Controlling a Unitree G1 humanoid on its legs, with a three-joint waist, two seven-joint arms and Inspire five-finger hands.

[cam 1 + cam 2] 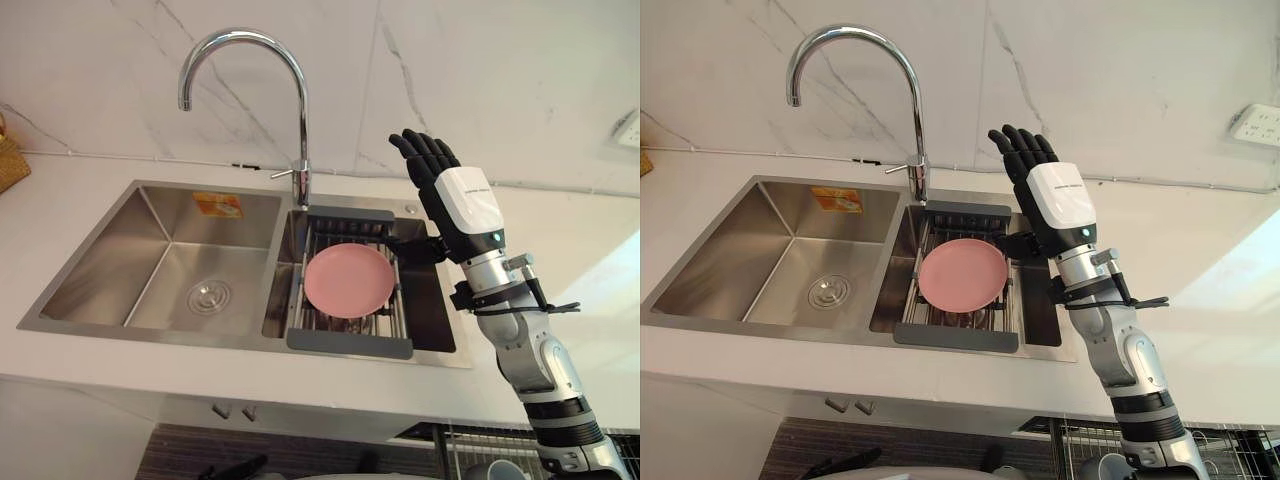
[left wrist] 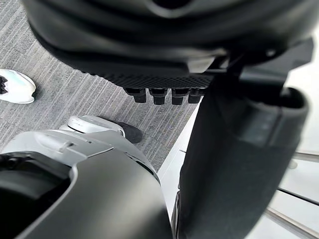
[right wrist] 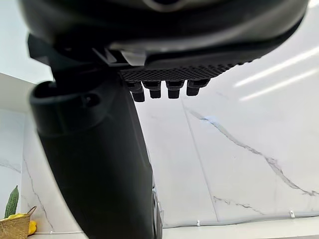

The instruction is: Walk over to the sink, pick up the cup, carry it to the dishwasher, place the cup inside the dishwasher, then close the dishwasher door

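Observation:
The steel double sink (image 1: 120, 250) is set in a white counter under a curved tap (image 1: 300, 100). A grey drying rack (image 1: 350, 346) spans its right basin and carries a pink plate (image 1: 348, 280). My right hand (image 1: 460, 205) is raised above the sink's right edge, open, with straight fingers (image 3: 169, 89) pointing up at the marble wall and the thumb reaching toward the rack. It holds nothing. My left hand (image 2: 149, 50) hangs low over grey carpet, its fingers (image 2: 164, 94) straight and empty.
A woven basket (image 1: 10, 160) sits on the counter at far left, with a green gourd in it (image 3: 12, 201). A wire dishwasher rack (image 1: 480, 440) shows below the counter at lower right. A wall socket (image 1: 1255, 125) is at right. A person's white shoe (image 2: 15, 85) is on the carpet.

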